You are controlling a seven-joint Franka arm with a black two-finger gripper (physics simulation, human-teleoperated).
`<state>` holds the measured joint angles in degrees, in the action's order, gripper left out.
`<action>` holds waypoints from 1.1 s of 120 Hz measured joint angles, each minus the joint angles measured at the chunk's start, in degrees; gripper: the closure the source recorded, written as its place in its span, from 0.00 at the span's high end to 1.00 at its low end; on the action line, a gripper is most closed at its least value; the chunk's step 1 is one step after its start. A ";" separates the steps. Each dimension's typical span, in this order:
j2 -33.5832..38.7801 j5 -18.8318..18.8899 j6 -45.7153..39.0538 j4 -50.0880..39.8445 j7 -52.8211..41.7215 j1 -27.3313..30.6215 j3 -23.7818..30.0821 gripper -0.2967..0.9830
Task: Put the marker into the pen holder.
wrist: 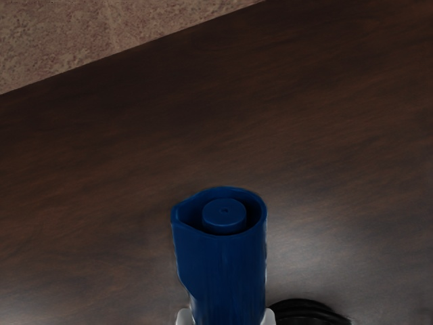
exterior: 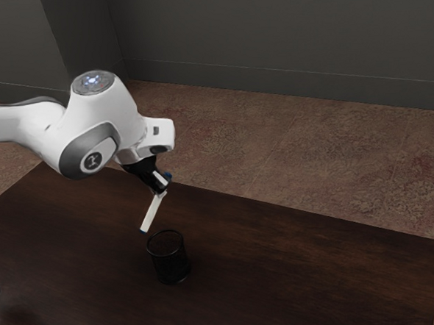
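Exterior view high, wrist view close, both angled down, sharing tabletop [exterior: 296, 253], pen holder [exterior: 170, 262]

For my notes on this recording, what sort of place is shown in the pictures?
It looks like a plain, simulated indoor room: dark grey walls with a skirting board, a mottled brown floor, and a dark wooden table at the arm.

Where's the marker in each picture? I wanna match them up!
Exterior view: the marker is left of the middle, its white part slanting down from the tool.
Wrist view: the marker is at the bottom, near the middle, with its blue end showing.
Landmark in both: the black pen holder, whose rim peeks up at the wrist view's lower edge.
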<state>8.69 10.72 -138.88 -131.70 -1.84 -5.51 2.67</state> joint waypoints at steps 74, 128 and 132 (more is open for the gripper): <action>1.28 3.68 -3.44 -4.13 12.88 0.24 4.78 0.15; -0.97 3.67 -4.70 -2.17 15.46 0.85 4.55 0.44; -0.93 3.58 -4.70 -2.17 15.42 0.84 4.53 0.49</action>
<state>7.75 14.30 -143.58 -133.88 13.58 -4.67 7.20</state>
